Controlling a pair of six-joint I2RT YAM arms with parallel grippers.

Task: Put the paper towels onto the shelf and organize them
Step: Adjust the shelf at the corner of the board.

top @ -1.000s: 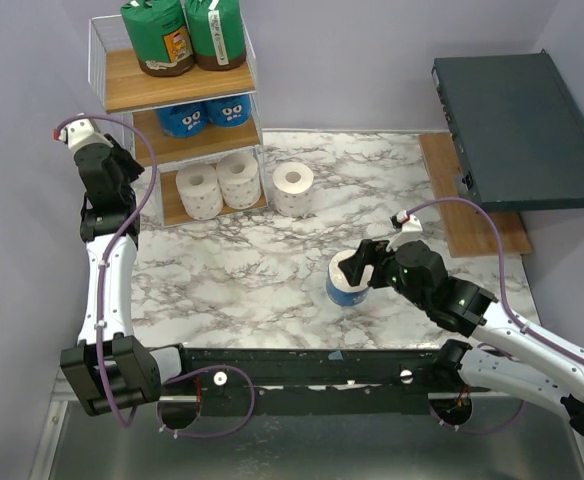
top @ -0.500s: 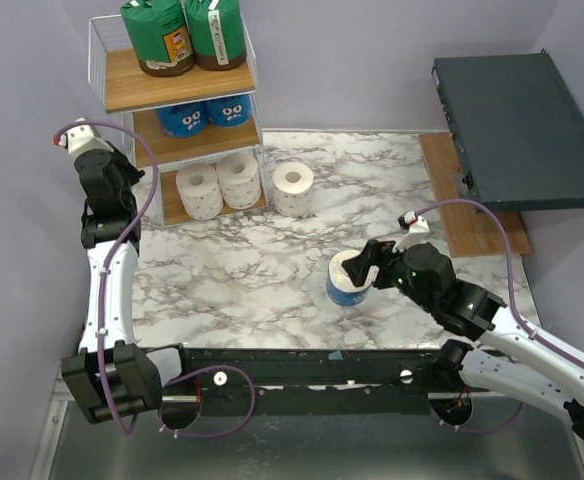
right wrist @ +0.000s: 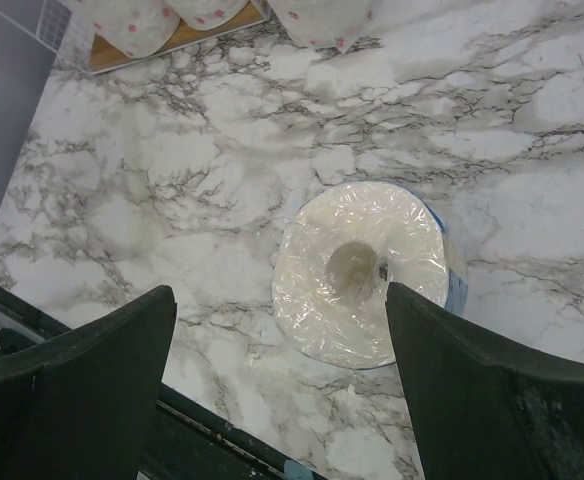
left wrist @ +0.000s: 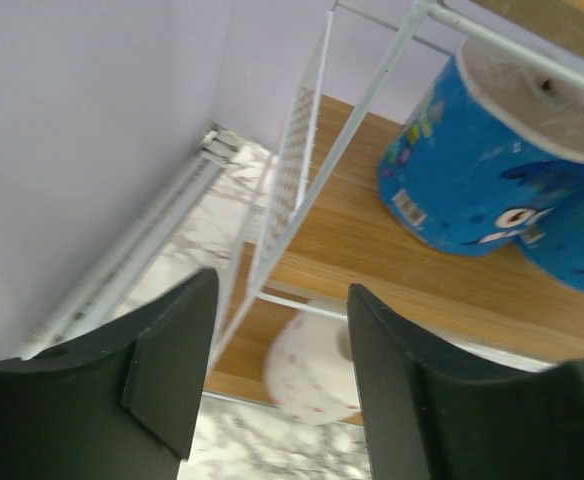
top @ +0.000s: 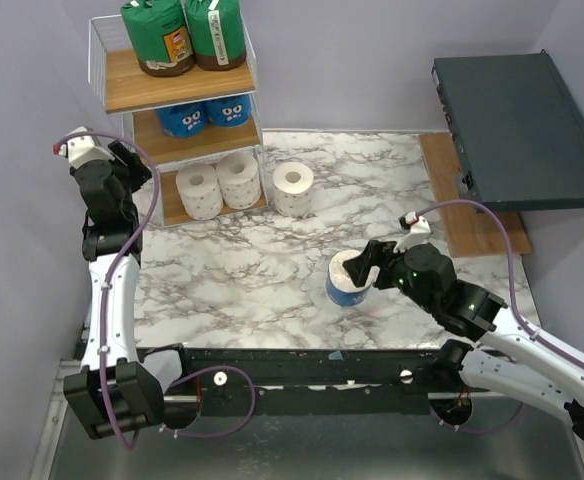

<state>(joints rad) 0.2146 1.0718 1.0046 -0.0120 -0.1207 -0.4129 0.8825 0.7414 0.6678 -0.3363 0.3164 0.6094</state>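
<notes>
The wire shelf (top: 112, 95) stands at the back left with two green-wrapped rolls (top: 184, 33) on top, two blue-printed rolls (top: 205, 113) in the middle and two white rolls (top: 218, 185) at the bottom. A third white roll (top: 293, 189) stands on the table beside it. A blue-wrapped roll (top: 348, 279) stands upright on the marble; it also shows in the right wrist view (right wrist: 367, 273). My right gripper (top: 364, 265) is open, its fingers astride and just above this roll (right wrist: 282, 400). My left gripper (top: 132, 160) is open and empty by the shelf's left side (left wrist: 277, 370).
A dark grey flat box (top: 517, 125) lies on a wooden board (top: 472, 230) at the back right. The wall is close on the left of the shelf (left wrist: 72, 150). The black rail (top: 302, 365) runs along the table's near edge.
My left gripper has moved only slightly by the shelf's left side. My right gripper has shifted slightly over the blue-wrapped roll, which has not moved.
</notes>
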